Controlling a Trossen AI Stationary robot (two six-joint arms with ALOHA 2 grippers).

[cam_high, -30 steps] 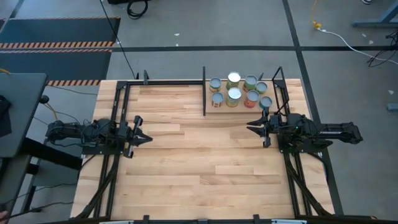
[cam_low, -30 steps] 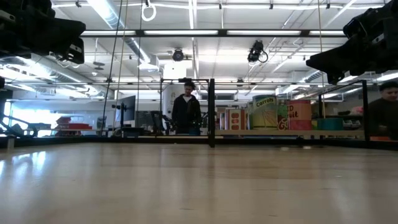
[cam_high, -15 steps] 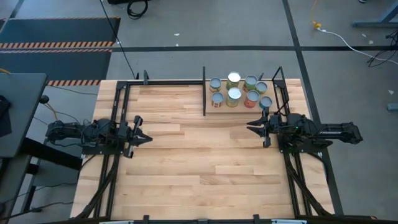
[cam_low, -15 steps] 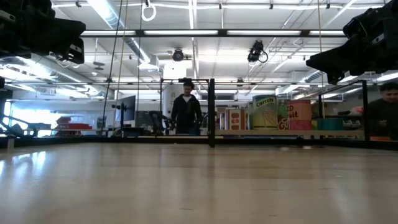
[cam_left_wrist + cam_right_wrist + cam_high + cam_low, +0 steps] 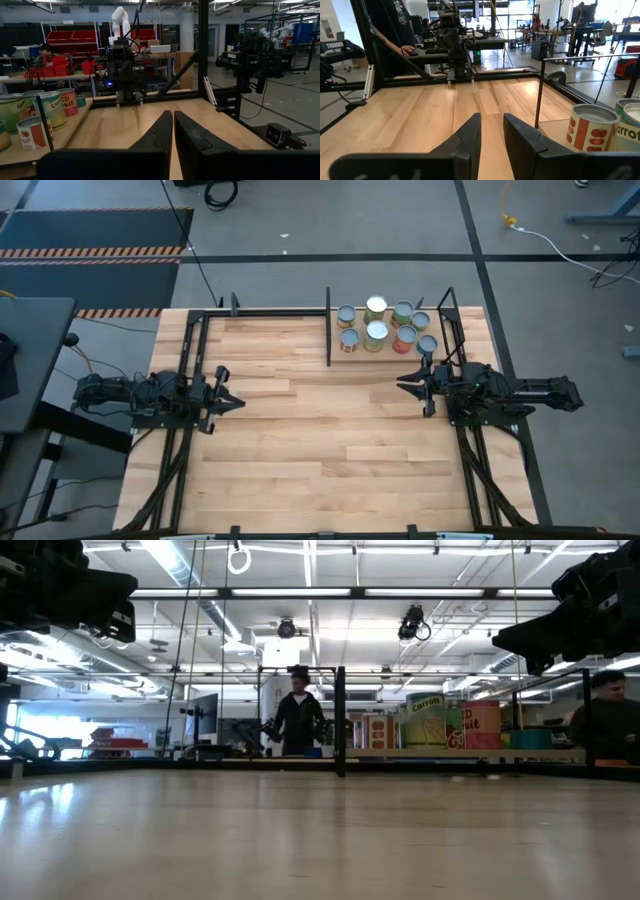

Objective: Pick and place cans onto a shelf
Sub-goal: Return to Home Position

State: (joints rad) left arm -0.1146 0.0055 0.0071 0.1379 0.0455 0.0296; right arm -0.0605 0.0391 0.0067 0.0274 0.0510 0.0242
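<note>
Several cans (image 5: 385,328) with silvery lids stand upright in a cluster on the light-wood shelf (image 5: 388,353), between its black uprights at the table's far right. They also show in the low view (image 5: 425,720), the left wrist view (image 5: 50,107) and the right wrist view (image 5: 592,127). My left gripper (image 5: 240,402) hovers at the table's left side, shut and empty, pointing toward the right. My right gripper (image 5: 400,386) hovers at the table's right side, just near of the shelf. It points toward the left, empty, with a narrow gap between its fingers (image 5: 492,120).
A black metal frame (image 5: 205,315) runs along the table's far and side edges. The shelf's left upright (image 5: 328,325) stands mid-table at the far side. Bare plank tabletop (image 5: 320,420) lies between the two arms. People stand in the room beyond the table (image 5: 298,720).
Both arms and the cans have kept still. Only the people in the room behind the table have shifted a little.
</note>
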